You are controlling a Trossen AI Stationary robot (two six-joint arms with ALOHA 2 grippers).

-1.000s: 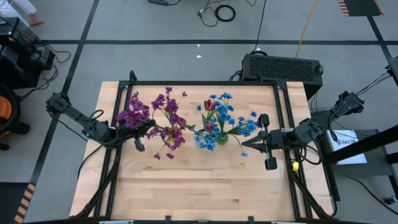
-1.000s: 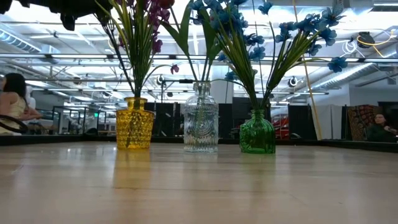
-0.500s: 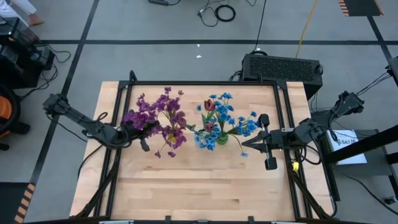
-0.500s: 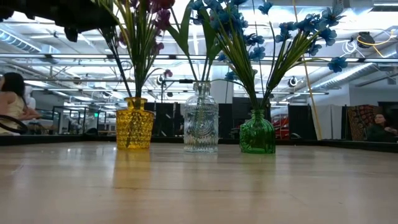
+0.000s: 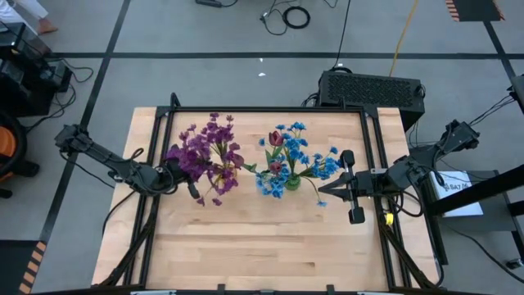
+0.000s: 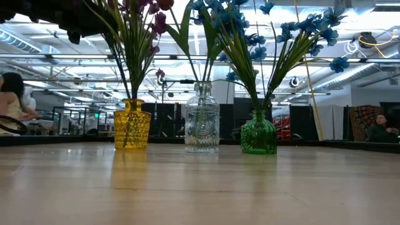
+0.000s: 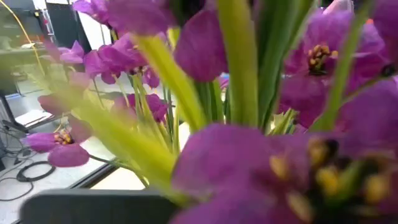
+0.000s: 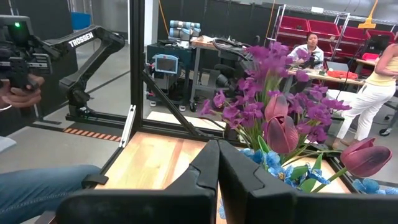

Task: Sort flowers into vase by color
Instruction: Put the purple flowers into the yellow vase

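The purple flowers (image 5: 205,156) stand bunched in the yellow vase (image 6: 131,124), long green stems fanning up out of its neck and small violet blossoms spreading above; in the left wrist view they fill the picture, petals with yellow centres and broad green leaves. The yellow vase is the first of three in a row on the wooden table (image 5: 262,246). Beside it, in the middle, stands a clear glass vase (image 6: 202,119) holding dark red tulip-like flowers (image 5: 277,139), and past that a green vase (image 6: 259,132) carries the blue flowers (image 5: 307,164), whose sprigs lean out over the clear vase.

The left gripper (image 5: 182,174) is right against the purple bunch, on the side away from the clear vase, its fingers buried among the blossoms; whether it grips a stem or has let go cannot be told. The right gripper (image 5: 323,190) waits beyond the blue flowers, on the far side from the yellow vase, its fingers pressed together and empty.

People show in the room behind the table.
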